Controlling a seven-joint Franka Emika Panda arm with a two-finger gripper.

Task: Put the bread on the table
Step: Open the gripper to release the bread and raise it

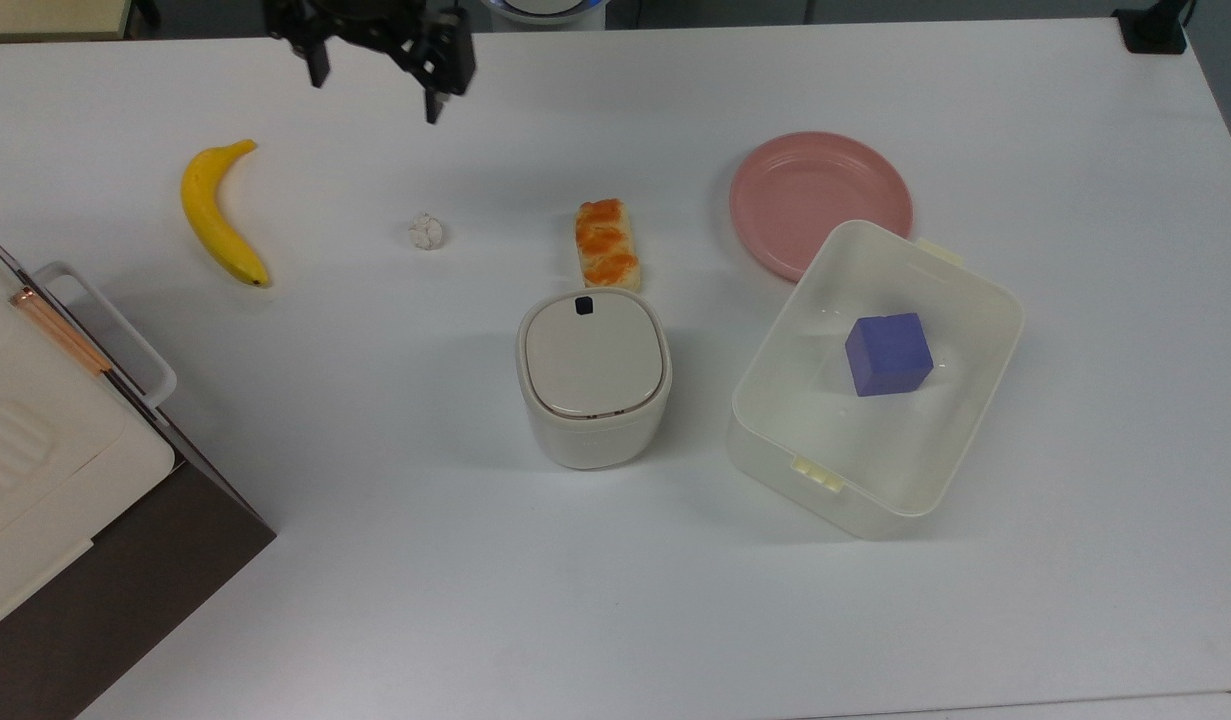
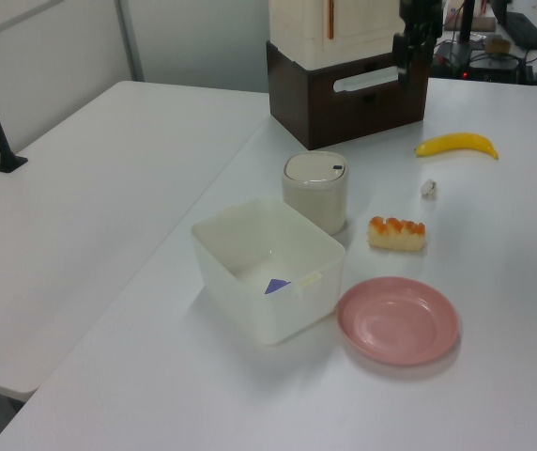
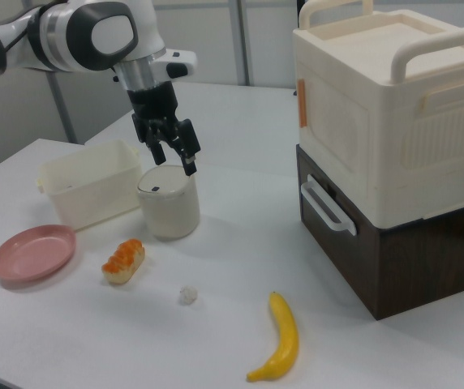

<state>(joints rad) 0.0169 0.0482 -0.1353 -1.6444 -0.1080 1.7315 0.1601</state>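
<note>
Second white desk point(image 2: 81, 188) alongside, pale partition walls point(image 3: 216, 32) behind, even indoor light.

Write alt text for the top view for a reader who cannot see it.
The bread lies on the white table, released, between a pink plate and a small white ball. The open tool hangs near the top edge, a banana far left.

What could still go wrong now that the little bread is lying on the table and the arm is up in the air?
Probably little. The bread lies flat on the table, apart from the open gripper, which holds nothing. One mild risk: the bread sits close to the lidded white canister, so a low sweep back past there might nudge either one. In the right view the gripper hangs in front of that canister, so dropping carelessly might clip its lid.
</note>
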